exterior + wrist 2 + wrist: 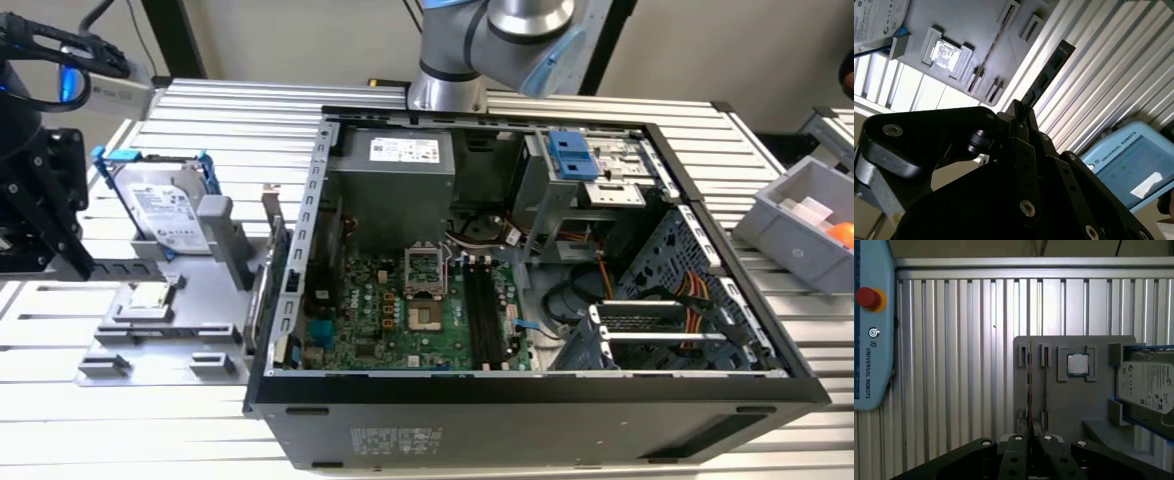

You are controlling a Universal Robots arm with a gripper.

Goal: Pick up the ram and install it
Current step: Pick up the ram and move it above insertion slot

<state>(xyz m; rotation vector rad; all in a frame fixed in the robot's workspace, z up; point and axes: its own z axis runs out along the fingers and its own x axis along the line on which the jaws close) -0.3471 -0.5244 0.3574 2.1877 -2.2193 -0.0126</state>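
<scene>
Got the ram (1048,74) pinched tight in the gripper (1020,107), edge-on near the grey tray (1074,410). Best to keep it dead straight and square to the long black slots (483,320), imo.

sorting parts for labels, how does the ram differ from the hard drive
The ram is a thin dark stick; the hard drive is a broad silver box. The gripper holds the ram in its jaws; the hard drive sits in a blue bracket on the grey fixture. Both are computer parts.
</scene>
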